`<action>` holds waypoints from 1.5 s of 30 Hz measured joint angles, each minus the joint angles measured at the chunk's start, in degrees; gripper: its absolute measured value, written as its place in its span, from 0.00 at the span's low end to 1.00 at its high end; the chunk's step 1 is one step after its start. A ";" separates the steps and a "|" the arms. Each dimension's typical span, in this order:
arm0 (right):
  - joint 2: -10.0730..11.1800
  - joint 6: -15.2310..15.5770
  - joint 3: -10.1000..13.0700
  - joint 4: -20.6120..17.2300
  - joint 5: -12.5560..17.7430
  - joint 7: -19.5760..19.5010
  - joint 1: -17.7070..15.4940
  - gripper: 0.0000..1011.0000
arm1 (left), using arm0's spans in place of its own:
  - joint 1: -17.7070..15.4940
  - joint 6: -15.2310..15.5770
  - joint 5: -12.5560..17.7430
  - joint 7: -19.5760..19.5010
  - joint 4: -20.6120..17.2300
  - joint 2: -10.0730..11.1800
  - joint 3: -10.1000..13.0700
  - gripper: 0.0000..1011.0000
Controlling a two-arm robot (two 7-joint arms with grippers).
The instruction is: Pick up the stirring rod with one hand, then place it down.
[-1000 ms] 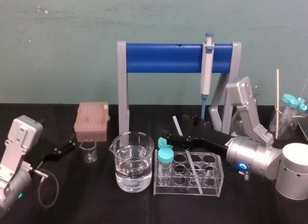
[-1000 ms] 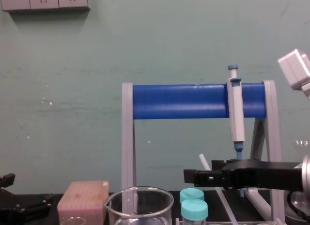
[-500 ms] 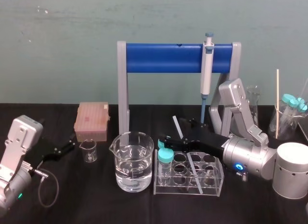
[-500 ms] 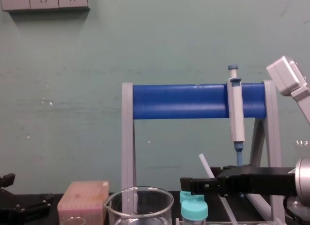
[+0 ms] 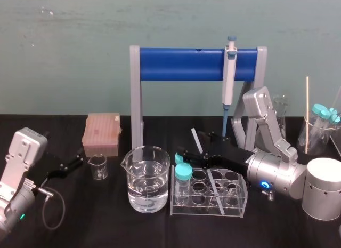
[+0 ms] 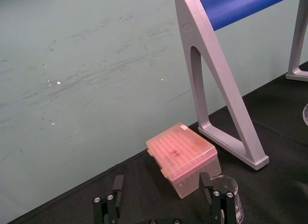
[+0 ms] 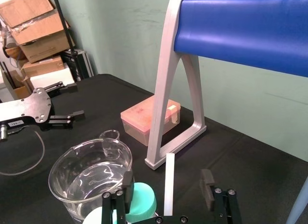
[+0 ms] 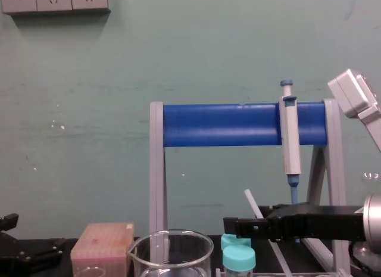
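The right gripper (image 5: pixel 193 145) holds its fingers (image 7: pixel 207 185) spread wide on either side of the stirring rod (image 7: pixel 168 183), not clasping it. The rod leans in a clear tube rack (image 5: pixel 237 202) on the black counter (image 5: pixel 106 216). The left gripper (image 5: pixel 73 164) rests released at the left. A green wall (image 5: pixel 64 56) stands behind.

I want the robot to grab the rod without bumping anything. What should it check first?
1. Rod sits between the right gripper's fingers: ok.
2. Jaws open, with a gap on each side of the rod: ok.
3. Teal cap clear of the near finger: cannot tell, they look very close.
4. Rod leans across the rack with nothing on top of it: ok.
5. Left gripper out of the way, parked at the far left: ok.
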 joint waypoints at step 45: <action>-0.94 -14.11 3.29 -1.19 -1.59 0.42 -4.47 0.07 | 0.00 0.00 0.00 0.00 0.00 0.00 0.00 0.99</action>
